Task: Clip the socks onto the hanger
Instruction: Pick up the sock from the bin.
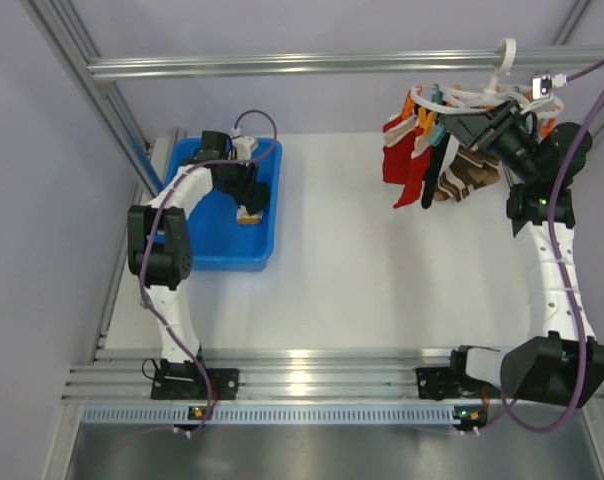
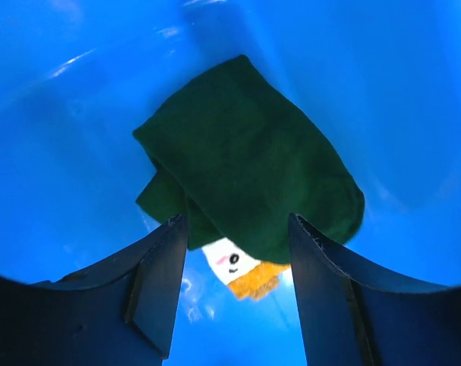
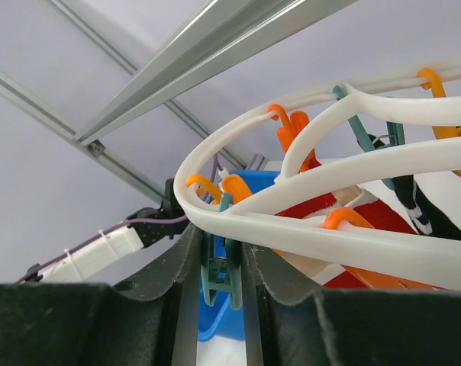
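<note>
A dark green sock (image 2: pixel 246 175) lies crumpled on the floor of the blue bin (image 2: pixel 70 152), with a white and orange patch (image 2: pixel 246 271) showing at its near edge. My left gripper (image 2: pixel 238 229) is open just above the sock, one finger on each side of its near edge. In the top view the left gripper (image 1: pixel 252 203) is down inside the bin (image 1: pixel 207 250). The white hanger ring (image 3: pixel 330 240) hangs from the top rail (image 1: pixel 282 65). My right gripper (image 3: pixel 220 255) is shut on a teal clip peg (image 3: pixel 219 274) under the ring. Red socks (image 1: pixel 402 160) hang clipped on the ring.
Brown-and-cream striped socks (image 1: pixel 469 177) and a black sock (image 1: pixel 440 165) also hang from the hanger (image 1: pixel 477 97). Orange pegs (image 3: pixel 291 130) dangle along the ring. Aluminium frame posts stand at the left and at the back. The white tabletop (image 1: pixel 382 270) lies between the arms.
</note>
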